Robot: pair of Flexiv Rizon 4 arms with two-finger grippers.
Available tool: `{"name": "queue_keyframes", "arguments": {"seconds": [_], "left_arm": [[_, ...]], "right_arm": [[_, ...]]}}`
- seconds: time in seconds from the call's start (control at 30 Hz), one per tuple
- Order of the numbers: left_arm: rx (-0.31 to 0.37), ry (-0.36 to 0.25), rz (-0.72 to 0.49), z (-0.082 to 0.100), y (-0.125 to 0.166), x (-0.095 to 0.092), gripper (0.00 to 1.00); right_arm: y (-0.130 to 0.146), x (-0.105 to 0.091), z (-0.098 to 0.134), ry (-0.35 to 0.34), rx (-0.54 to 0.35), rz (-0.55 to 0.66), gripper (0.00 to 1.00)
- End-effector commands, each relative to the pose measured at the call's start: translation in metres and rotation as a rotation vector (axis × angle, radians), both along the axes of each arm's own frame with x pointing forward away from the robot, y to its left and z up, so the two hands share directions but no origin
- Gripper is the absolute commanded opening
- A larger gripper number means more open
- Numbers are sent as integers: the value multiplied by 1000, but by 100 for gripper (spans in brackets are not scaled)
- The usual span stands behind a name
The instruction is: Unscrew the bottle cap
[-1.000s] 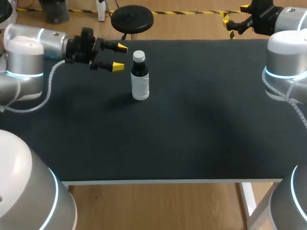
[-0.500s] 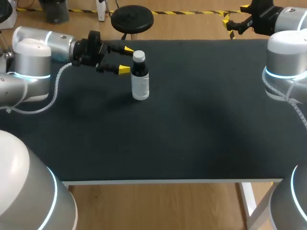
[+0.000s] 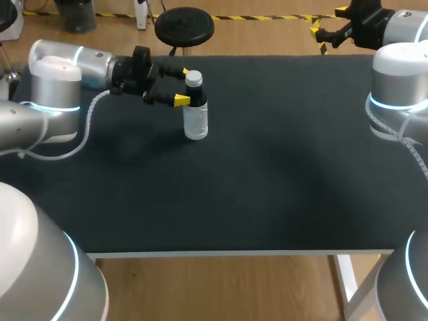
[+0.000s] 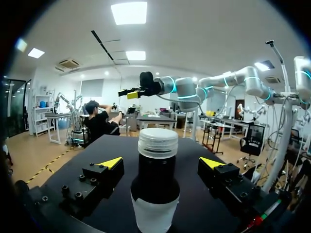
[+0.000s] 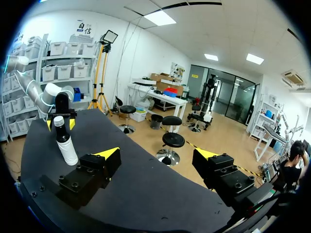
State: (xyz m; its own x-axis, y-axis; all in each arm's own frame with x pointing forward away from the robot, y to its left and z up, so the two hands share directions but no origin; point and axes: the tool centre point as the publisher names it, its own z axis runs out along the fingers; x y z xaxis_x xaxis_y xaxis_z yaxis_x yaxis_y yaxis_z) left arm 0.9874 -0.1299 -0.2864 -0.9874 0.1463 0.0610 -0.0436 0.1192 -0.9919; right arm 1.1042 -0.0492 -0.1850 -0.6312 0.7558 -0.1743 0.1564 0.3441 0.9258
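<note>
The left jaws, open, have advanced rightward and now straddle the neck of the upright bottle [image 3: 195, 114], white cap [image 4: 158, 142] on, far-left on the worktop [image 3: 281, 174]. Only the left wrist view shows both tips clear of it. The right jaws stay open beyond the far right corner.

The bottle [image 4: 155, 187] is glossy and dark, its cap [image 4: 157, 142] ribbed white plastic; the table [image 3: 267, 187] matt black.

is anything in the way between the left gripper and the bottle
Nothing visible. The left gripper is open, one finger on each side of the bottle at its dark upper part, just under the cap, with a bare gap on each side and no other object between.
</note>
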Motion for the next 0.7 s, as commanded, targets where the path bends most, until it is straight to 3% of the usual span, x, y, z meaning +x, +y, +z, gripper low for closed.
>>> {"name": "queue_keyframes", "arguments": {"seconds": [0.03, 0.7], "left_arm": [[-9, 1, -15, -3, -6, 3, 100], [-33, 0, -34, -2, -19, -2, 100]], "right_arm": [[0, 0, 0, 1, 0, 1, 100], [0, 0, 0, 1, 0, 1, 100]]}}
